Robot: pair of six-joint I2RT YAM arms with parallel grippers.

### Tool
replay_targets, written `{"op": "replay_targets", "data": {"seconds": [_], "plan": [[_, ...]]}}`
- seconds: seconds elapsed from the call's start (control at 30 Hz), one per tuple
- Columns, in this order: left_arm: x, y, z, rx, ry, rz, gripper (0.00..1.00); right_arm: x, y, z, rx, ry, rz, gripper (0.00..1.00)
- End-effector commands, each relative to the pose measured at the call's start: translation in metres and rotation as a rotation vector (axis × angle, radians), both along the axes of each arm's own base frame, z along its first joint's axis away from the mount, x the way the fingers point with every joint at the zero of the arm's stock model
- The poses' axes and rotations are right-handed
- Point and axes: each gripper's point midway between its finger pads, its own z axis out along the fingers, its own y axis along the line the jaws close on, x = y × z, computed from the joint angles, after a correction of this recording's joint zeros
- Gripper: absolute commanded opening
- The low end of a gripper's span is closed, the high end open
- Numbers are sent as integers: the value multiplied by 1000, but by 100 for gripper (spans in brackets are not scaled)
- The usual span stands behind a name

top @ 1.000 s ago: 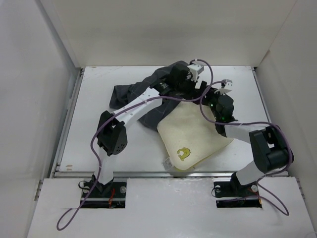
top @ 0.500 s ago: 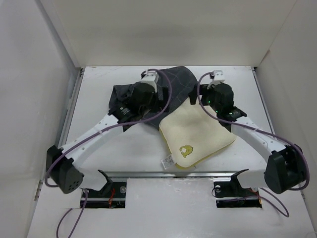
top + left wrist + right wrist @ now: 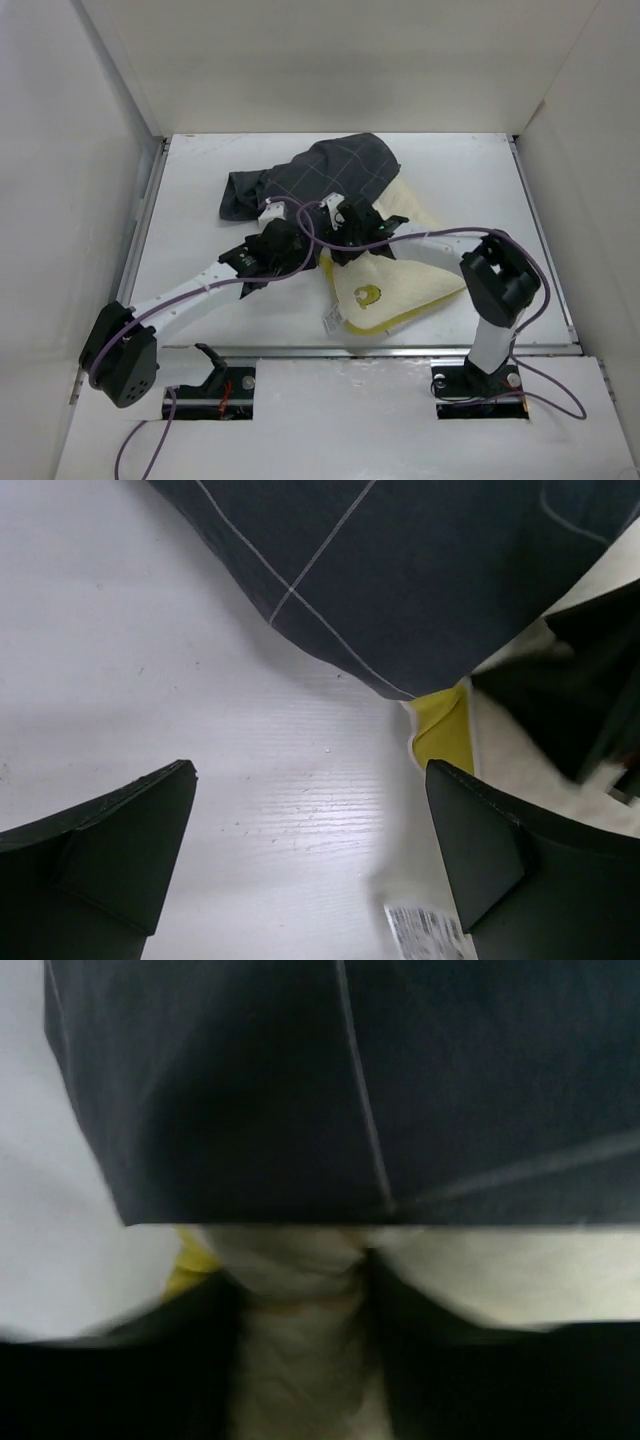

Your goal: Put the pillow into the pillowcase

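2 arms: both reach in from the near edge of the bench point(image 3: 190, 200) and meet near its middle, where the pillowcase point(image 3: 330, 172) overlaps the pillow point(image 3: 410, 282).
Place of pillowcase: crumpled in the far half of the bench, running from left of centre to the middle. Its near-right part is draped over the far side of the pillow.
Place of pillow: right of centre in the near half, flat on the bench, with 1 corner pointing at the near edge. The far part is hidden under the dark cloth and the rest lies bare.
Marks on pillow: a mustard-yellow mark point(image 3: 367, 294) sits by the near corner. A white tag point(image 3: 333, 318) sticks out onto the bench just beside that corner, close to the near edge.
Left gripper point(image 3: 315, 870): its 2 fingers point(image 3: 120, 850) are spread wide over bare bench and hold nothing. The hem of the pillowcase and a strip of the pillow's yellow edge lie just ahead of them.
Right gripper point(image 3: 300, 1360): it sits at the hem of the pillowcase, and its wrist view is blurred. The dark fingers point(image 3: 150, 1380) appear to be pinching a bunched fold of cream pillow cloth between them, with the grid fabric right above.
Cable point(image 3: 440, 235): purple, looping over the pillow along the right arm.
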Motion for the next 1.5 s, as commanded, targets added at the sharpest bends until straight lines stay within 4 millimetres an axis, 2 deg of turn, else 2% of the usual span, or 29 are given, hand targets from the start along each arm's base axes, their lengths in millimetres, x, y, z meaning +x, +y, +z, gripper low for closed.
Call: {"op": "replay_targets", "data": {"seconds": [0.0, 0.03, 0.1, 0.13, 0.17, 0.2, 0.3, 0.37, 0.4, 0.43, 0.5, 0.57, 0.6, 0.63, 0.7, 0.73, 0.77, 0.8, 0.9, 0.93, 1.0, 1.03, 1.17, 1.2, 1.23, 1.3, 1.33, 1.4, 1.47], "plan": [[12, -1, 29, -97, -113, 51, 100, 6, -3, -17, -66, 45, -23, 21], [14, -2, 30, -104, -120, 51, 100, 15, -5, -10, -63, 5, -58, 0], [11, -3, 24, -96, -117, 26, 100, 21, -3, 26, -12, -67, -71, 0], [16, -6, 29, -108, -142, 19, 100, 26, -4, 45, 8, -111, -88, 0], [15, -8, 27, -111, -144, 3, 100, 29, -1, 67, 43, -147, -90, 0], [16, -12, 31, -130, -151, -8, 100, 28, -3, 99, 88, -205, -84, 0], [22, -24, 32, -149, -182, -64, 100, 29, -8, 163, 212, -288, -61, 0], [31, -31, 36, -161, -209, -70, 100, 33, -16, 176, 240, -283, -59, 0], [34, -36, 39, -170, -220, -85, 100, 34, -19, 190, 258, -288, -56, 0], [35, -39, 36, -165, -218, -100, 100, 35, -21, 196, 272, -284, -50, 0], [46, -44, 48, -182, -261, -84, 100, 42, -25, 215, 312, -296, -42, 0], [54, -50, 51, -196, -280, -84, 100, 45, -27, 223, 352, -272, -56, 0], [60, -60, 62, -238, -316, -99, 100, 47, -27, 227, 379, -258, -43, 0], [62, -65, 65, -254, -331, -119, 100, 46, -23, 242, 406, -267, -31, 0], [68, -79, 74, -309, -369, -153, 100, 48, -19, 243, 429, -238, -17, 0], [71, -82, 77, -331, -382, -147, 100, 47, -16, 253, 448, -248, 2, 0], [73, -84, 85, -350, -408, -147, 100, 49, -17, 248, 453, -230, -4, 0], [75, -86, 82, -366, -413, -141, 100, 50, -16, 254, 468, -229, -12, 0], [79, -101, 103, -464, -491, -177, 100, 47, -14, 265, 507, -219, 4, 0], [82, -103, 111, -489, -543, -184, 100, 49, -15, 261, 508, -206, 7, 0], [90, -101, 109, -501, -553, -137, 100, 46, -11, 275, 562, -201, 36, 0], [99, -101, 105, -496, -547, -95, 100, 46, -7, 274, 580, -178, 42, 0], [129, -89, 92, -459, -568, 59, 99, 37, -1, 297, 674, -158, 113, 0], [133, -87, 90, -449, -573, 79, 94, 35, -2, 305, 689, -162, 135, 0], [140, -81, 87, -434, -580, 136, 75, 34, -2, 307, 689, -162, 135, 0], [154, -72, 96, -432, -601, 175, 64, 33, -2, 305, 685, -154, 133, 0], [154, -73, 92, -425, -594, 174, 60, 36, -6, 305, 684, -157, 124, 0], [160, -75, 105, -435, -639, 132, 37, 38, -7, 305, 681, -162, 113, 0], [156, -87, 106, -432, -631, 50, 0, 56, -9, 292, 661, -198, 51, 0]]}}
